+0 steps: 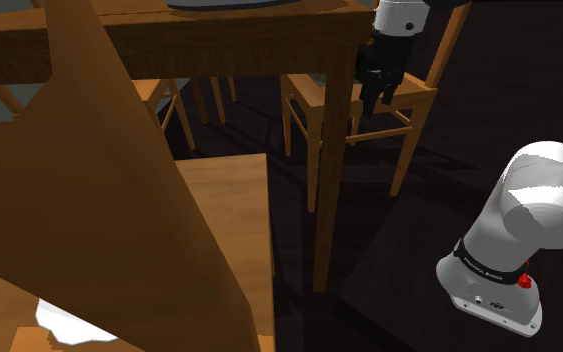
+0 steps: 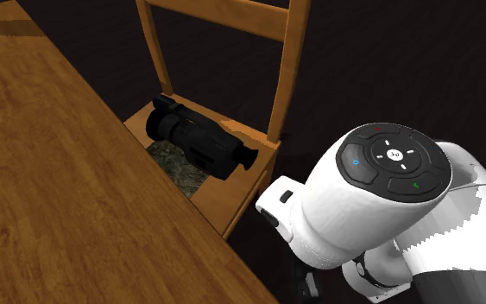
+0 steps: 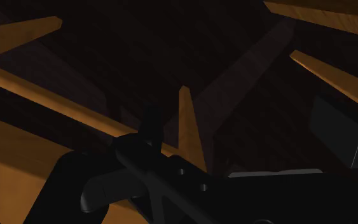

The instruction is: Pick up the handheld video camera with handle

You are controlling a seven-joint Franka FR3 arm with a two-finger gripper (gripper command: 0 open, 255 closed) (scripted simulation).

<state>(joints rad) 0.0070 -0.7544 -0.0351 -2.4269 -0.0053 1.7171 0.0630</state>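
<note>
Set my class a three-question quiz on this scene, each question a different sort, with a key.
1. True or false: the video camera lies on the table.
2. The video camera is: A white, B black, C red.
3. Fill in: the chair is made of ____.
Key: 1 false, it lies on the chair's seat, beside the table; 2 B; 3 wood.

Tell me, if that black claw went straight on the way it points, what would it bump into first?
Probably the black camcorder lying on the wooden chair seat. The gripper points down towards that seat, though depth is hard to judge.
</note>
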